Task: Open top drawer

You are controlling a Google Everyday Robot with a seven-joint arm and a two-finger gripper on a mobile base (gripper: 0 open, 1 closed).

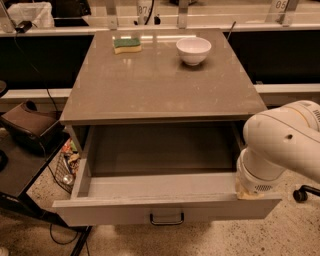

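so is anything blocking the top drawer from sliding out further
Nothing visible does. The top drawer is already pulled well out, with nothing seen in front of its face. The hand sits at its front right corner, and nothing shows between them.

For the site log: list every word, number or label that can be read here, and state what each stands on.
"05": on the right tag, white, at the back rail, top right.
Digits on the centre tag, white, at the back rail: too blurred to read.
No text shows on the top drawer, the bowl, the sponge or the gripper, which is at the drawer's right front corner.
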